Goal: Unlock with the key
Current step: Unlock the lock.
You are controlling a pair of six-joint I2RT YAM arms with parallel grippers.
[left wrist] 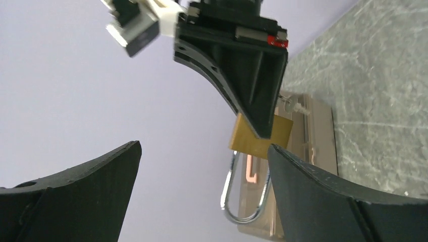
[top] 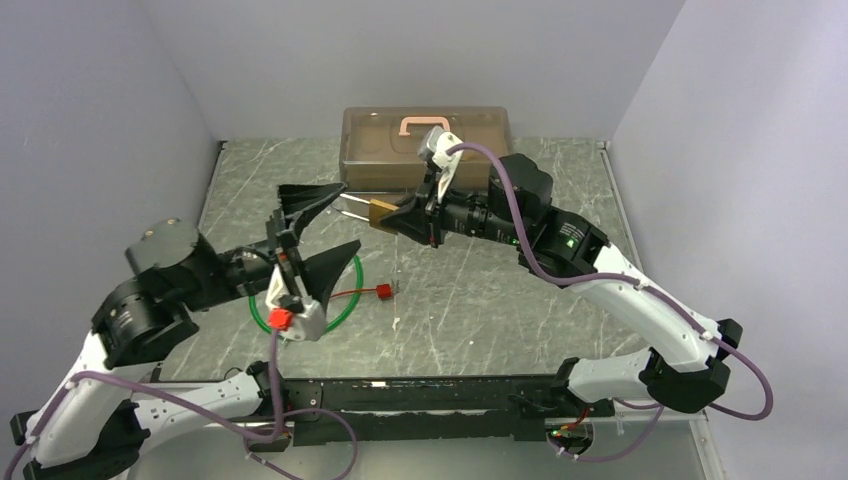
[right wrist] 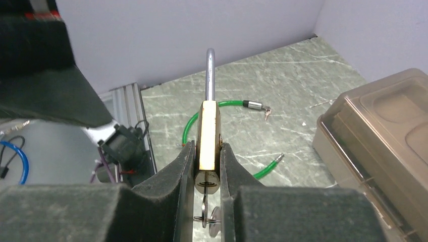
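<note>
The key sits in the keyhole at the end of the brass padlock, with a ring and a second key hanging off it. My right claw is pinched tight on the padlock's flat sides and holds it up off the table. The shackle points toward my left claw, which gapes fully open and holds nothing (shackle just between its fingers, not touching). Beneath lies a green cable; behind, a brown box.
</note>
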